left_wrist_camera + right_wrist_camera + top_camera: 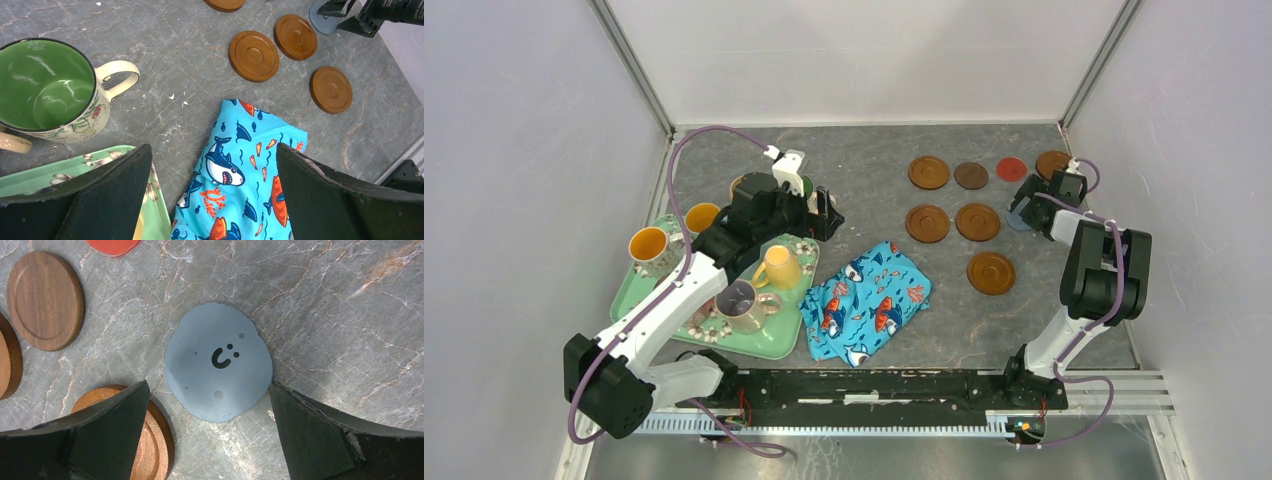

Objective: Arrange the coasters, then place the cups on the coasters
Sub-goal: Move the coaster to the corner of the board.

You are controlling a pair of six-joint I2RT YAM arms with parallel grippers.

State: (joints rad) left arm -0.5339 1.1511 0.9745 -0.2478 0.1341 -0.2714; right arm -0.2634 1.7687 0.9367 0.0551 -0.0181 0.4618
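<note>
Several brown coasters (927,223) lie at the back right, with a red coaster (1011,169) among them. My right gripper (1030,208) hovers open over the blue-grey coaster (218,361), its jaws (210,435) empty and a ringed brown coaster (152,445) by the left finger. The cups stand on the left: orange-lined (652,245), yellow (778,268) and lilac-lined (739,303) on the tray. A cream mug with a green inside (47,85) stands on the table. My left gripper (214,195) is open and empty above the cloth edge, right of that mug.
The green floral tray (769,340) sits at the front left. A blue fish-print cloth (874,300) lies crumpled mid-table beside it. White walls enclose the table on three sides, and the right wall is close to the right arm (1104,265).
</note>
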